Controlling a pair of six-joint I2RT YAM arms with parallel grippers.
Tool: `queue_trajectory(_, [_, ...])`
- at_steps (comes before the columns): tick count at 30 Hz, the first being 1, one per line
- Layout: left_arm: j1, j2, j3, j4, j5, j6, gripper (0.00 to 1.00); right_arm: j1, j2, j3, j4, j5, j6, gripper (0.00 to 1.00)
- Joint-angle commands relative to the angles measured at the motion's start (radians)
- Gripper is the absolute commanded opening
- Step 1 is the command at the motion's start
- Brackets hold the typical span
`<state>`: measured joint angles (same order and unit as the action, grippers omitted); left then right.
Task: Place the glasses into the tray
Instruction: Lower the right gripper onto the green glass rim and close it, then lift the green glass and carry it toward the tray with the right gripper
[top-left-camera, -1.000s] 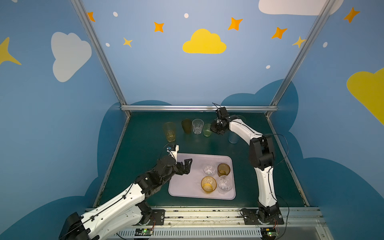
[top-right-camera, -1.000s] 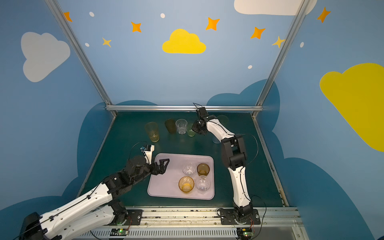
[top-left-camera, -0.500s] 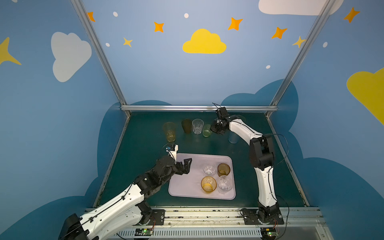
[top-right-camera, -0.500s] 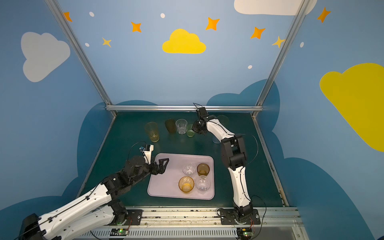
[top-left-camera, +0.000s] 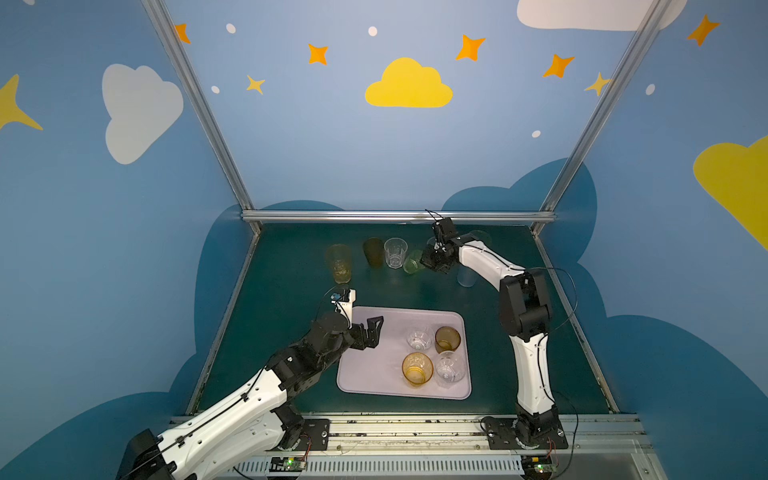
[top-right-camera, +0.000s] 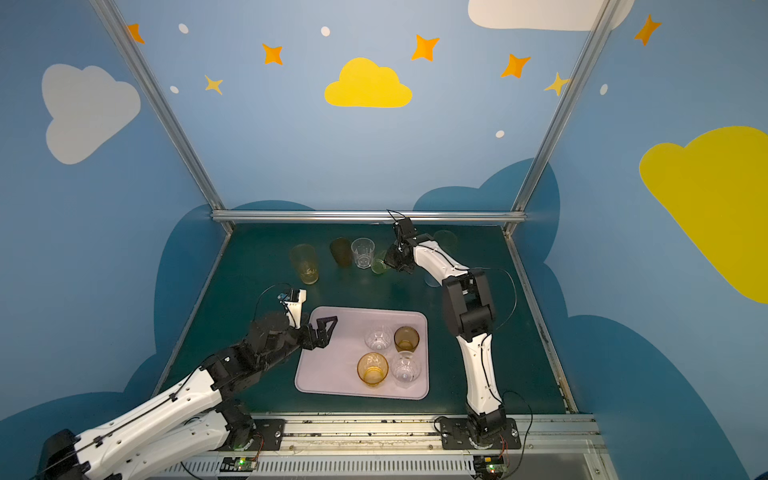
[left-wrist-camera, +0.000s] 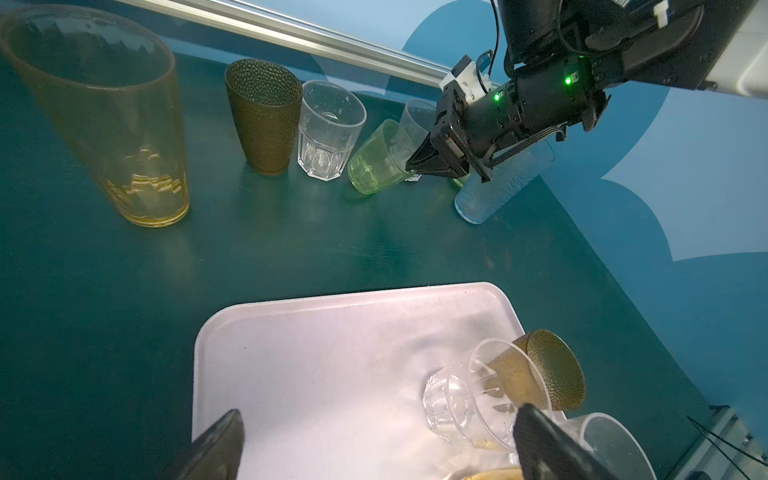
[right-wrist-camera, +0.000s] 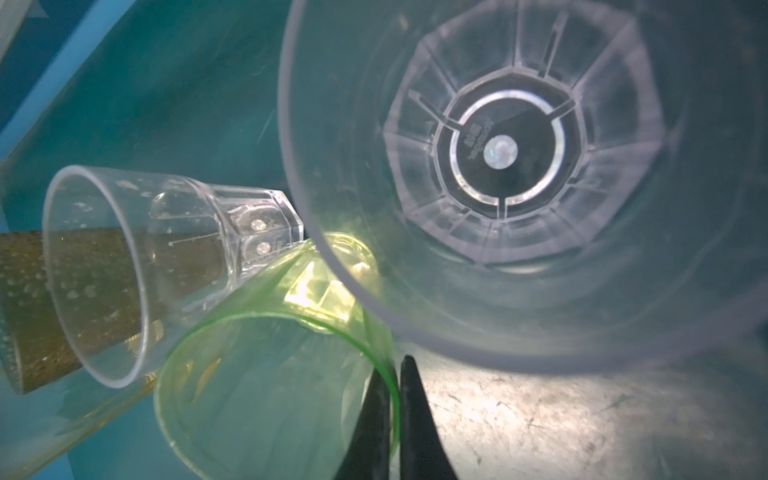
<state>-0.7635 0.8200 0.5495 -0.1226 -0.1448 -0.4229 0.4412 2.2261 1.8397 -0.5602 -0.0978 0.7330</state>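
Grasp step: my right gripper pinched shut on rim of tilted green glass; my left gripper wide open, empty, over tray. Next I lift it clear, carry to tray

Blue walls, yellow clouds, green tabletop

the worktop is dark teal and the tray pale lilac-pink, holding an amber tumbler, a brown dimpled tumbler and two clear faceted tumblers. off the tray are a yellow glass, an olive-brown dimpled glass, a clear faceted glass, a light green glass and a pale blue glass. the walls are blue with yellow and white clouds and orange stars.
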Motion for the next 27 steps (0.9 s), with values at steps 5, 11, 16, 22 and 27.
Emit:
queue_trajectory(5, [0.004,-0.010,-0.010,-0.002,-0.009,0.009,1.00,0.010,-0.076,-0.068,0.036,-0.014,0.005,0.00])
queue_trajectory(11, [0.005,-0.015,-0.002,-0.012,-0.007,0.000,1.00,0.031,-0.143,-0.145,0.096,-0.033,0.003,0.00])
queue_trajectory(16, [0.007,-0.026,0.008,-0.017,-0.011,-0.018,1.00,0.055,-0.226,-0.191,0.107,-0.023,-0.009,0.00])
queue_trajectory(22, [0.017,-0.054,0.025,-0.037,-0.018,-0.053,1.00,0.095,-0.354,-0.269,0.119,0.001,-0.020,0.00])
queue_trajectory(27, [0.019,-0.076,0.045,-0.080,0.001,-0.090,1.00,0.127,-0.469,-0.346,0.128,0.009,-0.028,0.00])
